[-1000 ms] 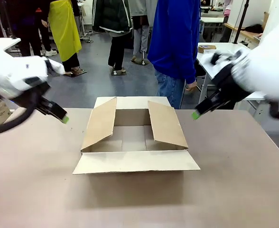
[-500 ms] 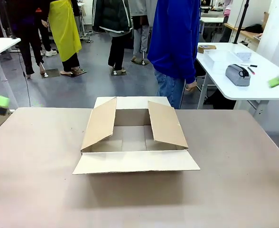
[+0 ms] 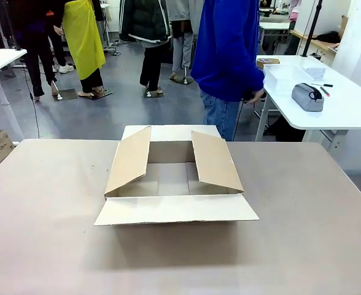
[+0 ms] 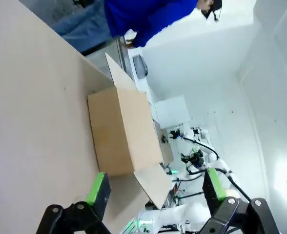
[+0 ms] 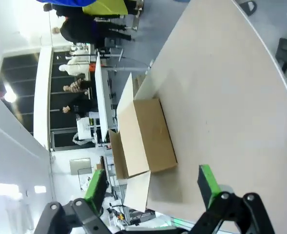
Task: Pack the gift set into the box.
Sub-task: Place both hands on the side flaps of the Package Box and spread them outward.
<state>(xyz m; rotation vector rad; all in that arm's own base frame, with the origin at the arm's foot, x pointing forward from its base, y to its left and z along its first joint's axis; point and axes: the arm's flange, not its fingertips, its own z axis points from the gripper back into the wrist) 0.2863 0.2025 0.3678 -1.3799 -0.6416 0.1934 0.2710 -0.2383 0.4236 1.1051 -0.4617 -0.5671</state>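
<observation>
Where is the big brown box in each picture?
Front view: the box sits in the middle with its flaps open.
Left wrist view: the box is turned sideways, just left of the middle.
Right wrist view: the box is turned sideways, near the middle.
Shared landmark: the tan table under it.

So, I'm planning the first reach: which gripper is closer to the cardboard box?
Left, though only slightly: the box looks a bit larger past the left gripper. The right gripper hangs back on the opposite side. Both are open, clear of it.
</observation>
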